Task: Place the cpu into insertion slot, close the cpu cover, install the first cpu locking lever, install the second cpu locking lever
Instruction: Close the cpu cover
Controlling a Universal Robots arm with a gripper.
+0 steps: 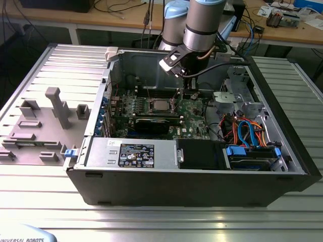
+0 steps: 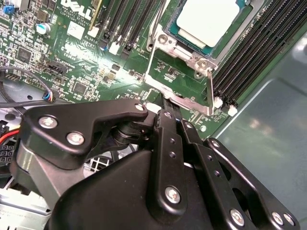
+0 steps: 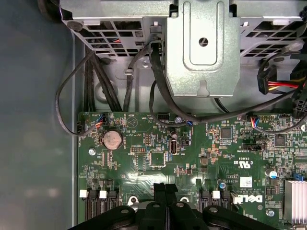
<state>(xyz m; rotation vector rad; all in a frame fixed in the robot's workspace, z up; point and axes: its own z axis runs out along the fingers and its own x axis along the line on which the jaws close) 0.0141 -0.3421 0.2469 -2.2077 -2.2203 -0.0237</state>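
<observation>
Pressed together, the pincer (image 2: 166, 101) sits just beside the insertion slot (image 2: 184, 50) where the cpu (image 2: 213, 19) lies, tip seemingly touching the free edge of the raised cpu cover.

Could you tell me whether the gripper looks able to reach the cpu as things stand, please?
Probably yes: the computer case lies open, the gripper sits low over the board close beside the cpu, whose top is bare; the cover stands open beside it.
</observation>
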